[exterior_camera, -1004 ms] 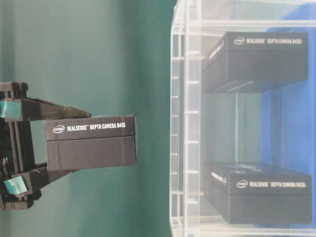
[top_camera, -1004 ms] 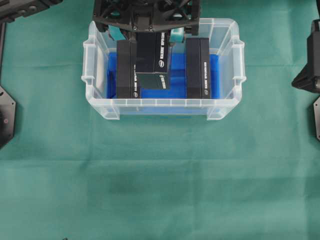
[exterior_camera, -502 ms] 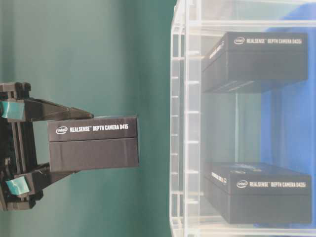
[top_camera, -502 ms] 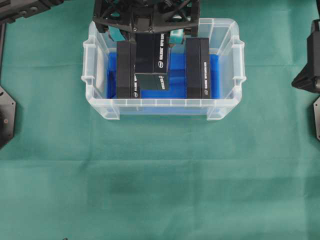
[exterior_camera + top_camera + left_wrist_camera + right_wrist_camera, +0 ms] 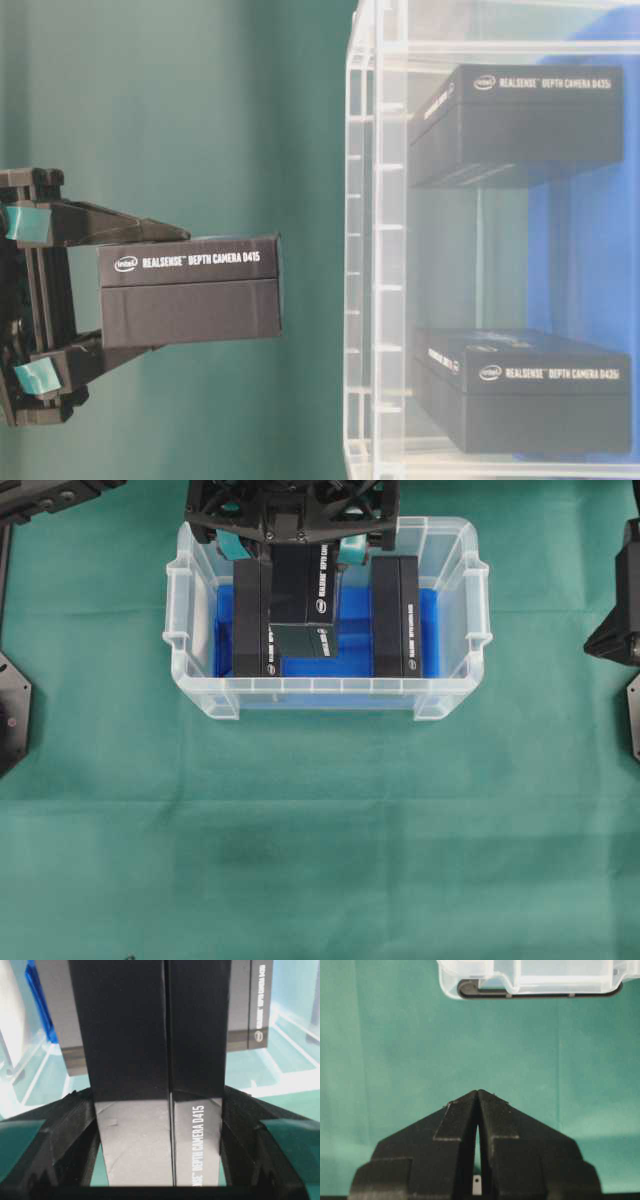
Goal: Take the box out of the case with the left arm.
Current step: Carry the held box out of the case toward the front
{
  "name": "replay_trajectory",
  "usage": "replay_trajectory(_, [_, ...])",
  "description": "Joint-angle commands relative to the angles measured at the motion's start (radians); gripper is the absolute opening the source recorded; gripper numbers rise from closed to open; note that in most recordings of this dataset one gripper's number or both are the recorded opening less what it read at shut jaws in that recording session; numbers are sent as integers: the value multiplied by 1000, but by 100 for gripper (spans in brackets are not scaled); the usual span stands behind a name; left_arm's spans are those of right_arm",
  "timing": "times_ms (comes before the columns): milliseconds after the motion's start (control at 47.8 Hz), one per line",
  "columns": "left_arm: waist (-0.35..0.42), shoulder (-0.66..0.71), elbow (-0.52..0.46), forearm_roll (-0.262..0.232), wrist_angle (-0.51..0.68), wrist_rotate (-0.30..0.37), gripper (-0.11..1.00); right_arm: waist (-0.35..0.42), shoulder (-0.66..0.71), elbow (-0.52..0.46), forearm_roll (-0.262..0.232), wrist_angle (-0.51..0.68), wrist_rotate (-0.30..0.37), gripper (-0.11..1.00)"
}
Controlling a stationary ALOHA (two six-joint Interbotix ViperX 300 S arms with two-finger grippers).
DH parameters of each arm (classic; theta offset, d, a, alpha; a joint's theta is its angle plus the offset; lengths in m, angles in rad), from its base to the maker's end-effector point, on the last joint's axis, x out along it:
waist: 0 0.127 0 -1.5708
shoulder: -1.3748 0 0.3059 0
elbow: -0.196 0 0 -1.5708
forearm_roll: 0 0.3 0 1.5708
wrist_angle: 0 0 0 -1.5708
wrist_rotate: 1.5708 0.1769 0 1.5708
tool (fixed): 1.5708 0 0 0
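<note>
**One RealSense D415 box lifted clear of the case, clamped in the left hand**

One black RealSense D415 box gripped in the left hand, black lattice fingers pressed against its two long faces, teal pads set further back on the fingers. Held above the clear case, fully outside its rim in the table-level view, white lettering readable along one edge. From overhead, positioned over the middle of the case, slightly toward its left, hiding part of the blue floor sheet. From the left wrist camera, filling the space between both fingers, seam running down its middle, case interior visible beyond it.

Two more black boxes resting on edge inside the case: a left box just beside the lifted one in the overhead view, and a right box well apart, near the right wall. Lettered RealSense D435 in the table-level view.

Case standing on a green-covered desk, near its far edge.

Right hand closed with nothing in it, fingertips meeting in a point, hovering over bare green cloth, with the case's handle edge ahead of it. Right arm parked at the right border of the overhead view, well away from the case.
</note>
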Motion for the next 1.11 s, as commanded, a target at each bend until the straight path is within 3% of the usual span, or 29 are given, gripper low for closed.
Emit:
replay_trajectory(0, [5,-55,-14,3,-2,2,61,-2,-2,-12,-2,-3,2,3])
replay_trajectory(816, [6,-57,-2,3,-5,5,61,-2,-3,-14,0,-2,2,3])
replay_trajectory(1088, [-41,-57,-2,2,0,-18,61,-2,-3,-14,0,0,2,3])
